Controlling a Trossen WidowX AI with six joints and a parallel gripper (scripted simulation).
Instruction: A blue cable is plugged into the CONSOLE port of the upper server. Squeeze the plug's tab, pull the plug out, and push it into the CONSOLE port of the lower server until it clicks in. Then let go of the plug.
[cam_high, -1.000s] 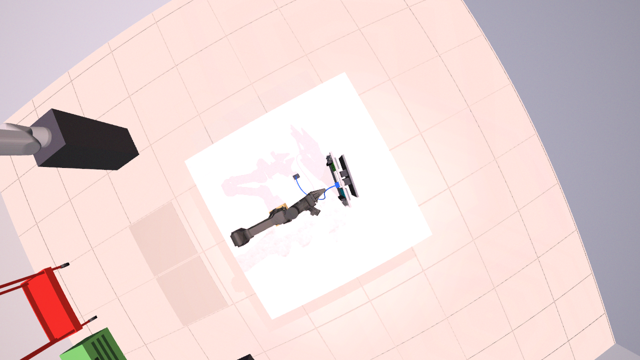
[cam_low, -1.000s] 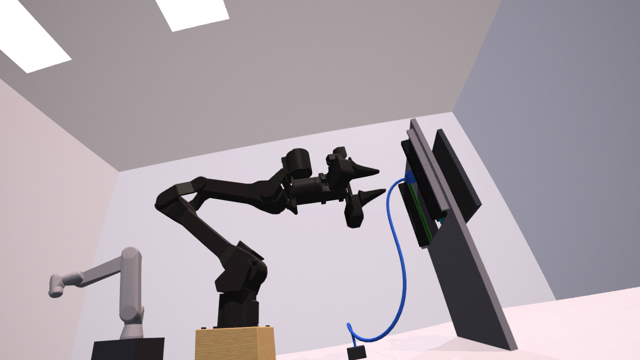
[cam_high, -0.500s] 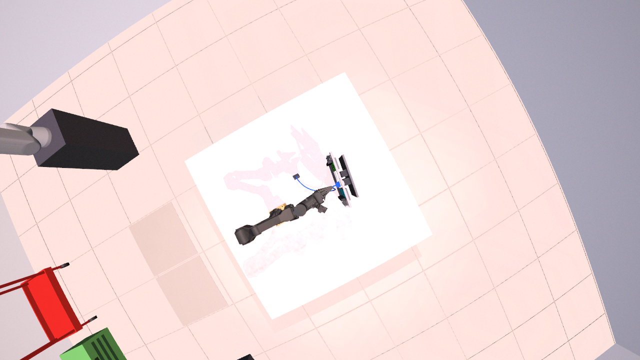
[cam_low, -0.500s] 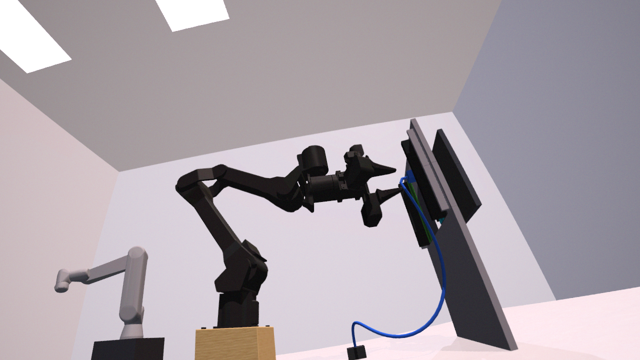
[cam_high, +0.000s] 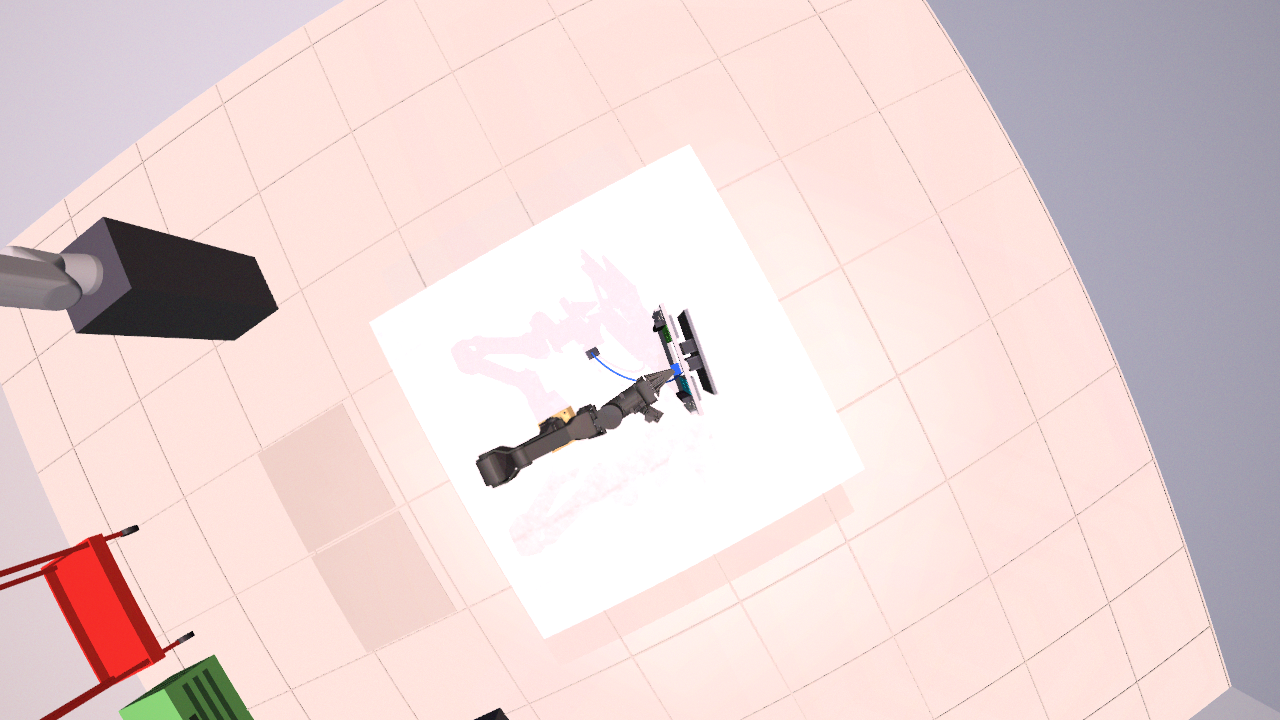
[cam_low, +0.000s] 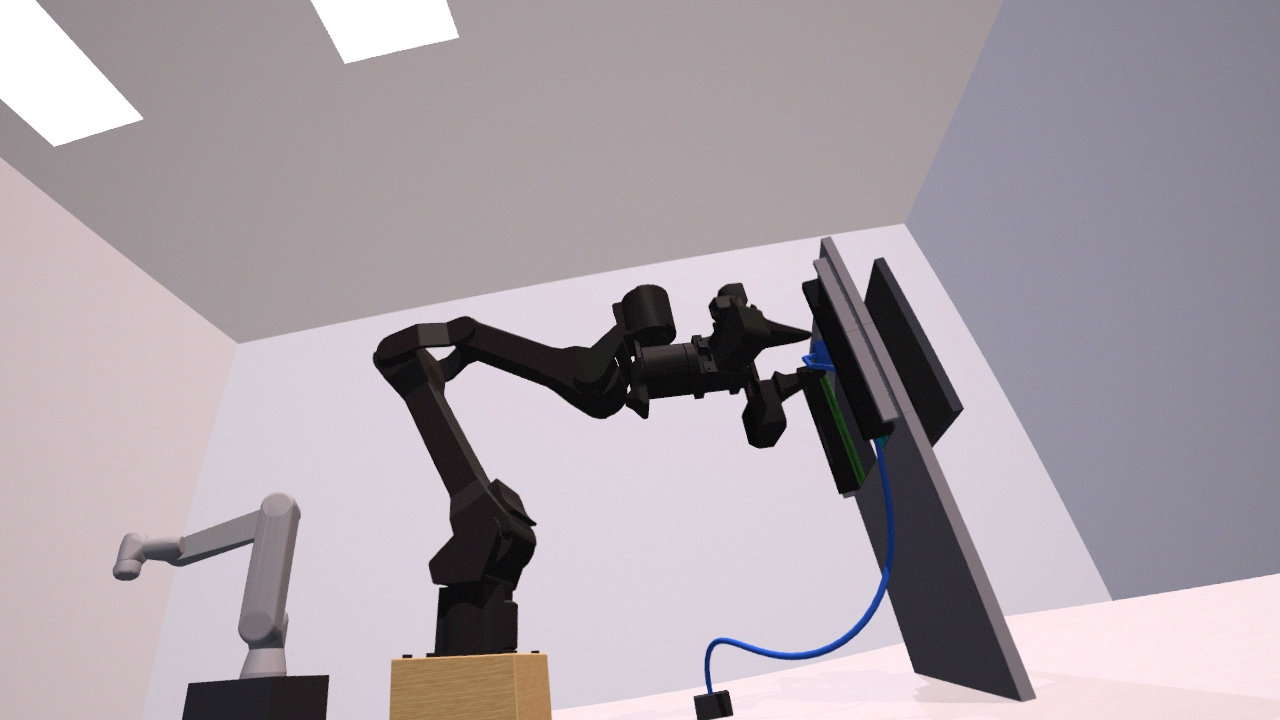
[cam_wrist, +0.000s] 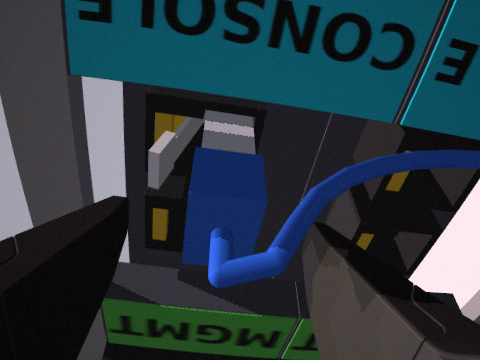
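Near the upper-right edge of the counter (cam_high: 769, 429) in the top view, the blue plug (cam_high: 676, 368) (cam_low: 821, 356) (cam_wrist: 225, 200) sits at the server ports, with its pale tab (cam_wrist: 162, 160) angled out to one side. The gripper (cam_high: 674, 370) (cam_low: 814, 352) (cam_wrist: 218, 226) has its fingers partway apart around the plug, gripping nothing; the wrist view shows a gap on each side. Beside the socket, the teal CONSOLE label (cam_wrist: 240, 60) reads upside down, its edge cropped, and the second green MGMT label is mostly covered by one finger. How deep the plug's clear nose goes is hard to make out. From above, the arm (cam_high: 546, 445) (cam_low: 447, 429) reaches over from the counter's lower-left edge, hiding much of its wooden block (cam_high: 562, 411) (cam_low: 465, 689) and part of the blue cable (cam_high: 611, 369) (cam_low: 890, 537) (cam_wrist: 300, 210). The cable's far end meets a small dark block (cam_high: 594, 352) (cam_low: 713, 704), set inward from the counter's upper-left edge. Glare washes out the counter's surface, and the port faces are too small to read from above.
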